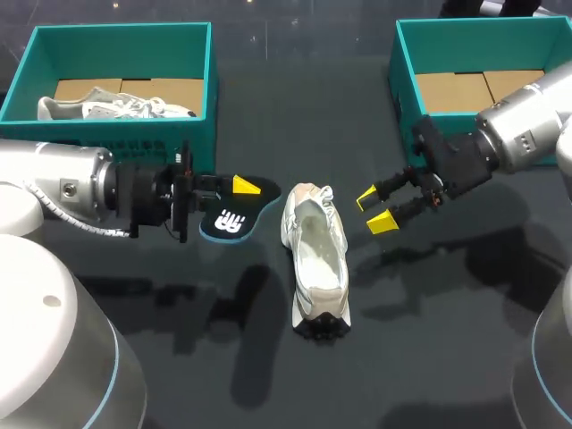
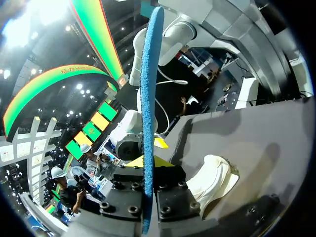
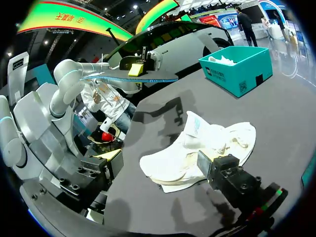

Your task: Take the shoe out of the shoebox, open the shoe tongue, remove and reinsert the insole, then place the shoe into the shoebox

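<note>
A white shoe (image 1: 317, 259) lies on the dark table, its opening facing up and its heel toward me. To its left my left gripper (image 1: 234, 198) is shut on a black and blue insole (image 1: 231, 219), held flat above the table. In the left wrist view the insole (image 2: 146, 98) shows edge-on between the fingers, with the shoe (image 2: 212, 180) off to one side. My right gripper (image 1: 375, 210) hangs open just right of the shoe, holding nothing. In the right wrist view the shoe (image 3: 197, 153) lies ahead of its black finger (image 3: 229, 175).
A teal shoebox (image 1: 116, 40) at the back left holds a second pale shoe (image 1: 116, 109). Another teal shoebox (image 1: 483, 36) at the back right shows only its cardboard floor. Dark table surface stretches in front of the shoe.
</note>
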`<state>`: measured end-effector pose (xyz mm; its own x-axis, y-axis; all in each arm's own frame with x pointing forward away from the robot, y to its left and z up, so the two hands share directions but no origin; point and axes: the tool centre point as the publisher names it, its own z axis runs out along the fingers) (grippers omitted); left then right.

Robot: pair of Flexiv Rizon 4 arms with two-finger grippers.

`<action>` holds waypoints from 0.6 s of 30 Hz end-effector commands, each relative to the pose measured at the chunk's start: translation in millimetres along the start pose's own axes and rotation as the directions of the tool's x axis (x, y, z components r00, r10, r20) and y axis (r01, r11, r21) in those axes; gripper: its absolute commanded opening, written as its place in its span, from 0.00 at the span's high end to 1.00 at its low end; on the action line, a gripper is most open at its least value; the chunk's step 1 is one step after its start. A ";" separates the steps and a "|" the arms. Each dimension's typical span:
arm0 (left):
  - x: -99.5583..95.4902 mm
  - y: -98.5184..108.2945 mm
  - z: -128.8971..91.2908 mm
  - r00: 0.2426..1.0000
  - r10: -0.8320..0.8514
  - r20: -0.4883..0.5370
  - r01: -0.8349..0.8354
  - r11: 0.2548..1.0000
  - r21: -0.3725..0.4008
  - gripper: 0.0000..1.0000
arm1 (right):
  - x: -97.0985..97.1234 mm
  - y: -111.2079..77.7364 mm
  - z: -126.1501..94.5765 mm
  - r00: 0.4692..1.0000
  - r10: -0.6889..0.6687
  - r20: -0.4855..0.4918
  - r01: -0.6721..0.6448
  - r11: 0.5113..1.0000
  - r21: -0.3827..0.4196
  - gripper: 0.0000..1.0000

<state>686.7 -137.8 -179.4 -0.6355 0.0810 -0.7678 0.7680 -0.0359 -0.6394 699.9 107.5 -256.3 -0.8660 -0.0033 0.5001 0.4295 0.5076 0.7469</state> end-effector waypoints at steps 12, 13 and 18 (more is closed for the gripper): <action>4.8 -9.5 8.9 0.989 -0.147 -0.011 0.147 0.989 -0.013 1.00 | 9.4 -7.5 5.6 0.990 -0.051 0.129 0.033 0.990 0.137 0.00; 6.4 -11.3 10.9 0.985 -0.170 -0.017 0.169 0.985 -0.043 1.00 | 8.0 -12.0 6.1 0.987 -0.061 0.146 0.039 0.988 0.148 0.00; 17.5 -25.6 18.1 0.976 -0.212 -0.054 0.208 0.976 -0.065 1.00 | 1.1 -31.0 9.6 0.975 -0.090 0.204 0.052 0.981 0.186 0.00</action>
<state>664.4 -153.1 -184.4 -0.7721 0.1465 -0.6184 0.6259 0.0072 -0.7799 692.0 100.6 -277.8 -0.9288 0.0885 0.3597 0.3254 0.6593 0.6778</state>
